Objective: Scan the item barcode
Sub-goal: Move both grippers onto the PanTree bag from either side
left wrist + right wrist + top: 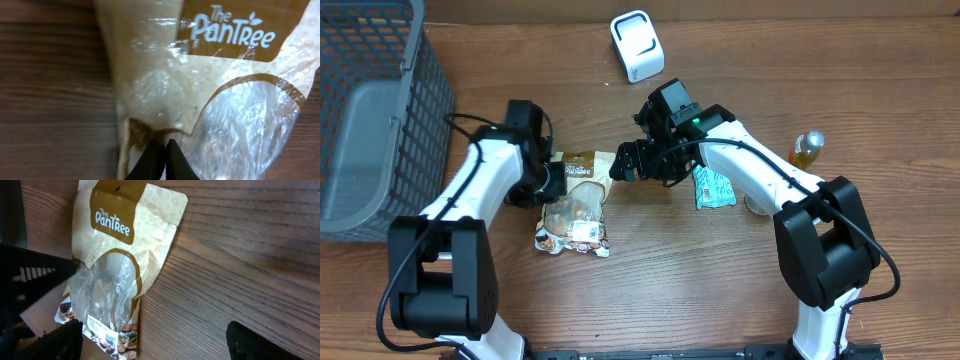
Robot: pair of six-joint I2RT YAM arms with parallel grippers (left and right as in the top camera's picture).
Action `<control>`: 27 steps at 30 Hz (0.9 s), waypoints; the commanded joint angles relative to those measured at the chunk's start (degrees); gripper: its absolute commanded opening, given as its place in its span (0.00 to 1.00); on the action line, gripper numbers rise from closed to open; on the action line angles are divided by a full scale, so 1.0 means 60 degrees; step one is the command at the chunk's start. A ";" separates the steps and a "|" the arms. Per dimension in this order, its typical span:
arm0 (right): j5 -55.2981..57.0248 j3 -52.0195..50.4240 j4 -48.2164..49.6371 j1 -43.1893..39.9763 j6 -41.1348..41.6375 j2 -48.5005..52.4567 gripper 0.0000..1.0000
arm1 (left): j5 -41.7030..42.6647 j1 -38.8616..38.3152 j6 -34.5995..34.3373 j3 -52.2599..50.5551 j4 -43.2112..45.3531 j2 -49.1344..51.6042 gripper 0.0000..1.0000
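The item is a beige "The PanTree" snack pouch (584,196) with a clear window, lying flat on the wooden table. A white printed label (101,328) sits near its lower end. My left gripper (552,183) is over the pouch's left side. In the left wrist view its black fingertips (156,156) are pressed together over the pouch's front, in from its side edge. My right gripper (628,164) hovers open just right of the pouch's top. Its two fingers (252,341) stand wide apart over the pouch (117,260) and bare table. The white scanner (637,45) stands at the back.
A grey mesh basket (370,120) fills the far left. A teal packet (712,188) lies under the right arm, and an amber bottle (807,148) stands to the right of it.
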 commanded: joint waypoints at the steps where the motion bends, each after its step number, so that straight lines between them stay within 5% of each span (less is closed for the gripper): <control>1: -0.0120 -0.0022 -0.0025 0.0025 0.0044 0.0080 0.88 | -0.0018 -0.0310 0.0215 -0.0113 0.0321 0.0135 0.04; 13: 0.0528 -0.0022 -0.0415 -0.0055 0.0040 0.0080 0.89 | 0.0998 -0.1486 0.1118 0.0113 0.0681 0.0135 0.04; 27: 0.0525 -0.0026 -0.0565 0.0197 0.0033 0.0138 0.91 | 0.0477 -0.0721 -0.0102 0.1224 -0.3333 0.0157 0.04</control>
